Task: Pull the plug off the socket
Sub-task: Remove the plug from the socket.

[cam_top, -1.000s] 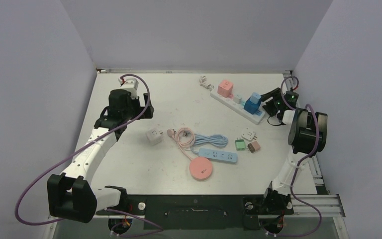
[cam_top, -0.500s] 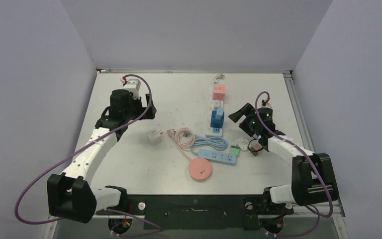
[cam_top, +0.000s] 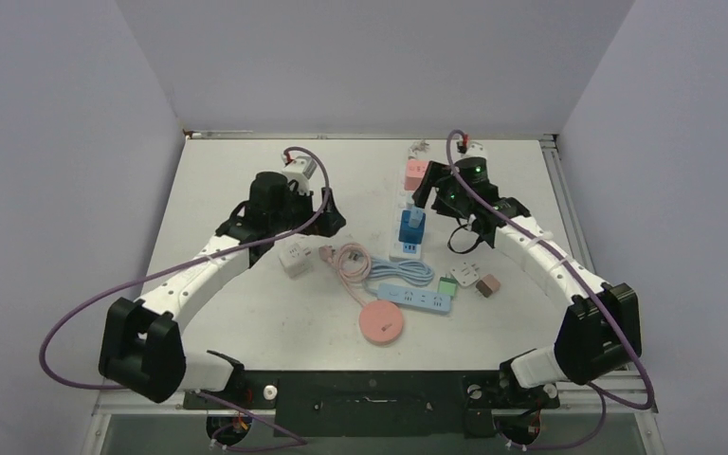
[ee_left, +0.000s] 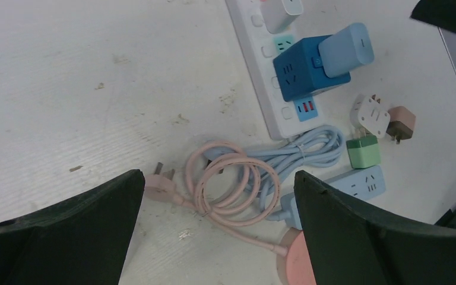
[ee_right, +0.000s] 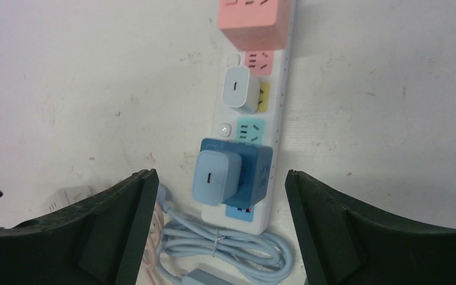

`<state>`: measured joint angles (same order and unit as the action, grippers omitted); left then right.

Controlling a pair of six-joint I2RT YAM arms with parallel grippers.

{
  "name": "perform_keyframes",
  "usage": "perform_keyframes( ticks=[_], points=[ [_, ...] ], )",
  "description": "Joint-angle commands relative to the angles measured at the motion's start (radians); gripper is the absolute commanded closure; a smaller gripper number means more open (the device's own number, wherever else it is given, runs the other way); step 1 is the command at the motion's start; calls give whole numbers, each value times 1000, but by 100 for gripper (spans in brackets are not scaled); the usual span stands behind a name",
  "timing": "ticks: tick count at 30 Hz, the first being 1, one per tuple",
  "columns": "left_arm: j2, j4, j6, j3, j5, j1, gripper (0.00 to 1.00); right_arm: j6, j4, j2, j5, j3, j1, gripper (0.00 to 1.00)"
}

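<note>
Approach step, by the look of it. Right gripper (ee_right: 219,173) released, spread wide and empty, hanging above the near end of the strip (ee_right: 276,113). Centred between its fingers: the plug (ee_right: 217,176), pale blue, seated in the blue cube (ee_right: 255,163), itself plugged into the strip. Probably the target. Further up the strip, a white plug (ee_right: 240,89) and a pink cube (ee_right: 254,21).

To do it well:
- Descend straight and close on the plug's two flat sides only.
- Keep the pads off the blue cube, or risk lifting cube and strip together.
- Pull along the prong axis, straight away from the strip, without rocking.
- Expect so light a strip to rise with the pull.
- Pin it with the left gripper (ee_left: 217,178), now open, empty, and off to the strip's left above the pink cable (ee_left: 228,184).
- Press on bare strip beside the blue cube, not on a socket.
</note>
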<state>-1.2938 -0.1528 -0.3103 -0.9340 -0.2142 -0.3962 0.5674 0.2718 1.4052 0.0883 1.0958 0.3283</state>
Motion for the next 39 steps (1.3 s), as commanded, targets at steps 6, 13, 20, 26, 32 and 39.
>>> perform_keyframes(
  ticks=[6, 13, 20, 26, 32, 39],
  points=[
    [-163, 0, -49, -293, 1, -31, 5, 20, 231, 159, -292, 150, 201, 24],
    [-121, 39, -51, -165, 218, -36, 3, 24, 231, 243, -314, 208, 212, 44],
    [-127, 29, -71, -178, 267, -82, 4, 23, 243, 293, -281, 260, 226, 63],
    [-139, 78, -111, -159, 129, -89, 3, -5, 193, 282, -212, 245, 255, 94],
    [-162, 138, -148, -117, 37, -89, 5, -17, 112, 273, -149, 230, 321, 95],
    [-260, 284, -292, -81, -158, -87, 18, 27, 75, 284, -164, 215, 386, 95]
  ],
)
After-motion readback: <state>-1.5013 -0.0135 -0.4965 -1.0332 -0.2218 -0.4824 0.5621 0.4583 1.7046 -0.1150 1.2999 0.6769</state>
